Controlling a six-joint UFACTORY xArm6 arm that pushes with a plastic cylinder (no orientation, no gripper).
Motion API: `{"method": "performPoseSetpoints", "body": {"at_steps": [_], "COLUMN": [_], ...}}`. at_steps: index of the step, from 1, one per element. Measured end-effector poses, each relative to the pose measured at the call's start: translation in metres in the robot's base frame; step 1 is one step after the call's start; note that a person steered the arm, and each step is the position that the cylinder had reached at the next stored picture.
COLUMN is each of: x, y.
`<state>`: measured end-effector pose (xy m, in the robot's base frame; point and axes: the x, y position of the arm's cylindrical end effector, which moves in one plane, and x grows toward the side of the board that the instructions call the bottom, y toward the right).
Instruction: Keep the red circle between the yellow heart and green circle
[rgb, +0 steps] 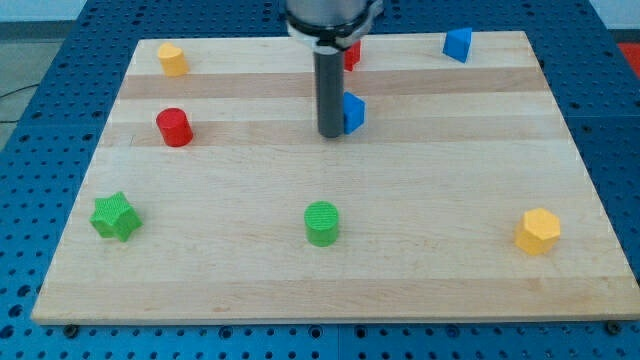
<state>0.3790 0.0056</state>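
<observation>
The red circle (174, 127) sits at the view's left, below the yellow heart (172, 59) at the top left corner. The green circle (322, 223) stands near the bottom middle. My tip (331, 134) is down on the board near the top middle, touching or just beside the left side of a small blue block (354, 112). It is well to the right of the red circle and above the green circle.
A red block (352, 55) is partly hidden behind the rod at the top. A blue block (458, 44) sits at the top right, a yellow hexagon (538, 231) at the bottom right, a green star (114, 216) at the bottom left. Wooden board (450, 170) edges all round.
</observation>
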Motion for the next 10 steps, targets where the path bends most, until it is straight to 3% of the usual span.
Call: {"method": "performPoseSetpoints", "body": {"at_steps": [1,2,3,5,6,8,10], "x": [-0.002,-0.015,-0.061,-0.038,-0.007,0.000,0.009], "y": [0.020,-0.041,-0.125,-0.294,-0.274,-0.163,-0.159]}}
